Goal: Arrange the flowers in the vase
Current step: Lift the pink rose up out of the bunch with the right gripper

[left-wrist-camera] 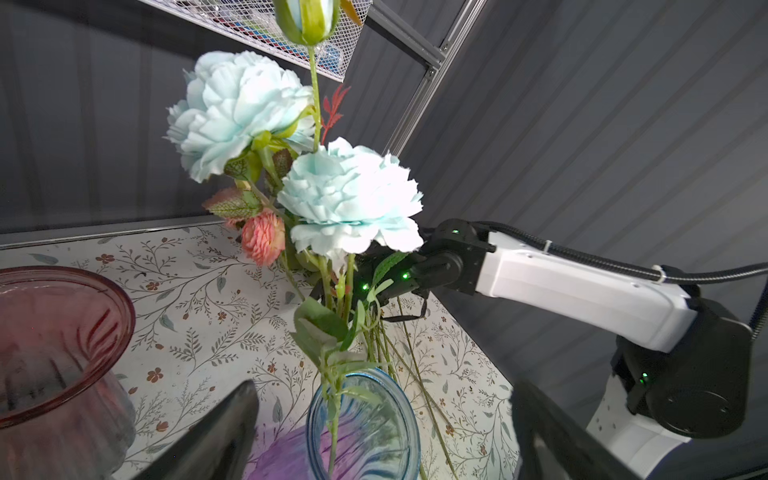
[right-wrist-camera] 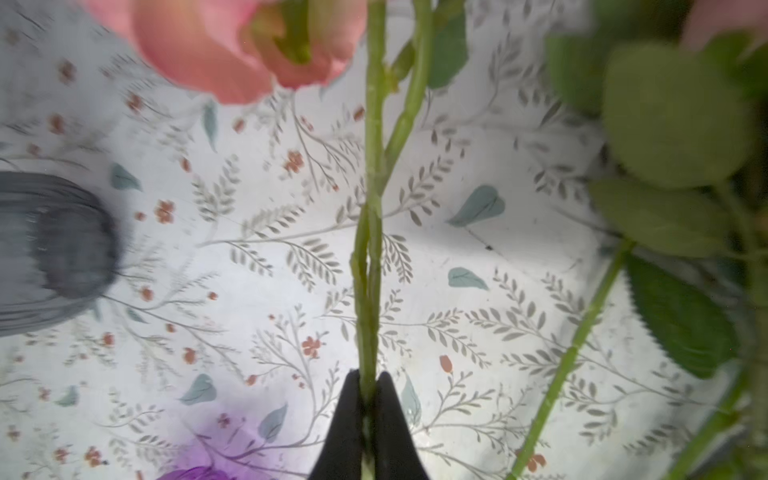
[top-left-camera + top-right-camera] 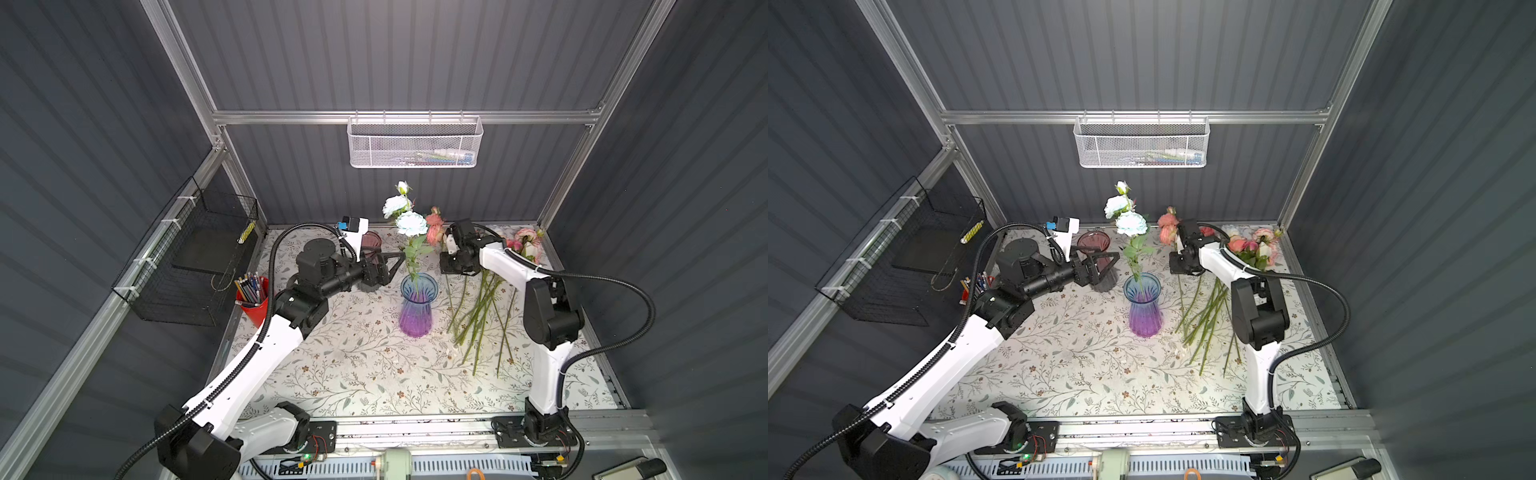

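A blue-and-purple glass vase (image 3: pixel 419 303) (image 3: pixel 1144 305) (image 1: pixel 361 424) stands mid-table with a stem of pale blue flowers (image 3: pixel 411 224) (image 3: pixel 1131 224) (image 1: pixel 349 199) upright in it. My left gripper (image 3: pixel 397 268) (image 1: pixel 380 415) hangs open just left of the vase's mouth, its fingers wide apart and touching nothing. Right of the vase, my right gripper (image 3: pixel 448 266) (image 2: pixel 368 386) is shut on the green stem (image 2: pixel 372 249) of a coral-pink flower (image 3: pixel 434 228) (image 3: pixel 1167 228) (image 2: pixel 216 50). More flowers (image 3: pixel 482 316) (image 3: pixel 1208 316) lie on the table under the right arm, their heads (image 3: pixel 528 241) toward the back.
A dark red glass vase (image 3: pixel 372 241) (image 1: pixel 54 353) stands behind the left gripper. A red cup of pencils (image 3: pixel 251 299) sits at the table's left edge, below a black wire basket (image 3: pixel 199 257). A white mesh basket (image 3: pixel 415 141) hangs on the back wall.
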Controlling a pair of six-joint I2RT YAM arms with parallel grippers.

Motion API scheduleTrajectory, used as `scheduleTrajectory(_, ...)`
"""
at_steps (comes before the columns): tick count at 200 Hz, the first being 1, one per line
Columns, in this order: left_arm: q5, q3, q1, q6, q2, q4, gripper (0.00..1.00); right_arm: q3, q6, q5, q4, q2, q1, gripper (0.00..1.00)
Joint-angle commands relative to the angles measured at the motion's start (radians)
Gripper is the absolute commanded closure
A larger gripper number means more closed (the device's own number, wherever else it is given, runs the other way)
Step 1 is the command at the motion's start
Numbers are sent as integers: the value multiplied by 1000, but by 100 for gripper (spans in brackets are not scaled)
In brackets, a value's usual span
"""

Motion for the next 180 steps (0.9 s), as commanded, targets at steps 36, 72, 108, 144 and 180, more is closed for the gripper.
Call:
scheduleTrajectory(36, -10, 11, -3, 0, -36, 0, 4, -165, 47, 46, 239, -246, 21, 100)
scheduleTrajectory(72, -10, 5, -3, -3, -45, 9, 4, -284, 47, 100, 357, -433, 47, 100)
scheduleTrajectory(108, 7, -1, -3, 0, -52, 23, 4, -381, 35, 140, 453, -621, 90, 100)
scheduleTrajectory(144, 72, -13, -3, 28, -83, 62, 4, -477, 21, 189, 506, -795, 140, 100)
scheduleTrajectory(180, 196, -24, -5, 25, -69, 119, 13, -513, 78, 124, 471, -948, 157, 100)
